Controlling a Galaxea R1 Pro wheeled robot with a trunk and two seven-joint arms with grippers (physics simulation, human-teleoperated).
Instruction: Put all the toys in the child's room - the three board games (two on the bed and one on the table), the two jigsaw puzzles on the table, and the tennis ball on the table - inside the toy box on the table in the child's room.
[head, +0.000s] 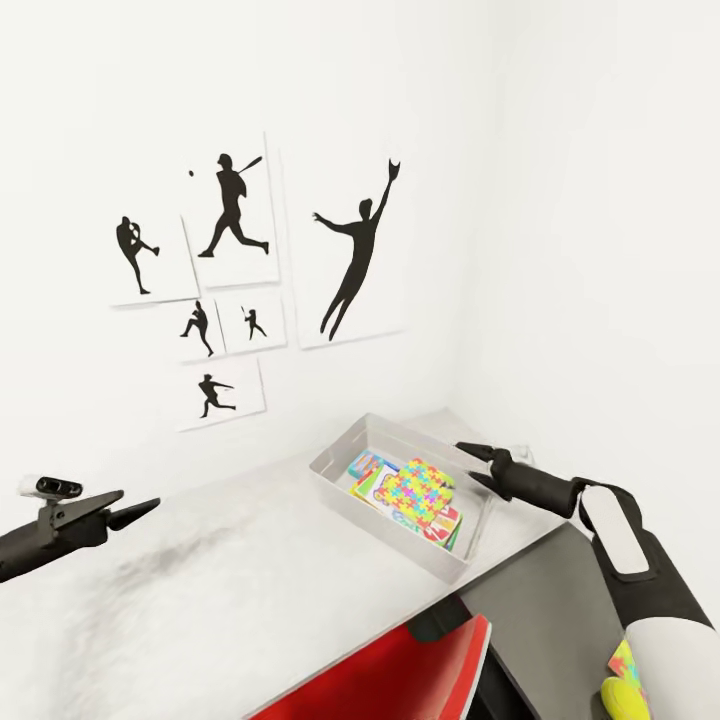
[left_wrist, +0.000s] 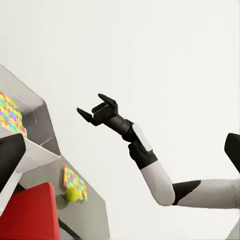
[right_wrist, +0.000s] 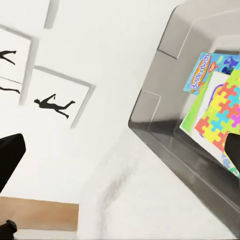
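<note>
Child's room: athlete silhouette pictures (head: 236, 205), toy box (head: 340, 478) (puzzle inside)

In the head view, the puzzle (head: 424, 490) lies on top of the games (head: 372, 470) in the box (head: 352, 448), hiding most of their covers; how many games sit there cannot be told. At the lower right corner, the second puzzle (head: 624, 664) and the ball (head: 622, 696) are cut off by the picture's edge and partly hidden behind the right arm (head: 640, 570). The red chair (head: 420, 672) is cropped at the bottom edge. In the right wrist view, only dark finger stubs (right_wrist: 10, 156) show at the edges, and the box runs out of frame. The game's blue cover lettering (right_wrist: 199, 73) reads "Balderdash".
</note>
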